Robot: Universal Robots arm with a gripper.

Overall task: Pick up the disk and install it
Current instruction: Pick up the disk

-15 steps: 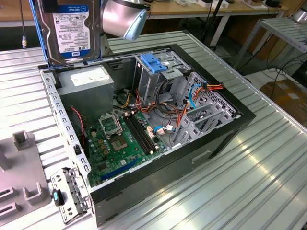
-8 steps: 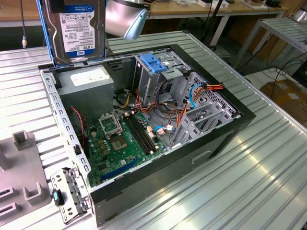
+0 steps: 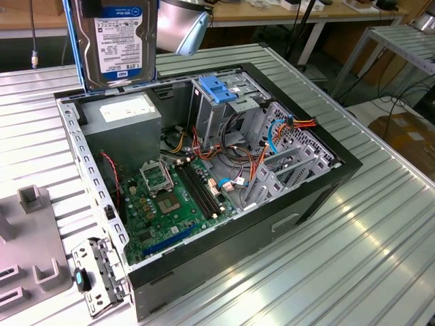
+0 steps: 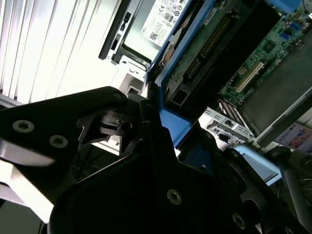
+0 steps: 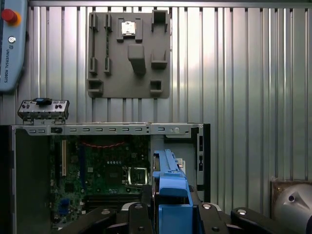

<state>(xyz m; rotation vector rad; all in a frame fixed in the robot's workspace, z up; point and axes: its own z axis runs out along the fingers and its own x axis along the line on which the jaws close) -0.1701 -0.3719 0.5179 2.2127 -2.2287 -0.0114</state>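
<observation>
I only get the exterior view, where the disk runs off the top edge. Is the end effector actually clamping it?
Observer: Yes. In the first wrist view the end effector is shut on the disk by its blue rails.
Operator: What's directly below it?
Observer: The second wrist view looks past the disk onto the power supply and motherboard.
Operator: Anything on the grey tray?
Observer: The first wrist view shows one small square chip on it.

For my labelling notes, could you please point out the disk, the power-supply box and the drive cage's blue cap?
disk (image 3: 115, 37), exterior view, on its white label.
power-supply box (image 3: 126, 139), exterior view, on its grey side face.
blue cap (image 3: 217, 88), exterior view, on its top surface.
</observation>
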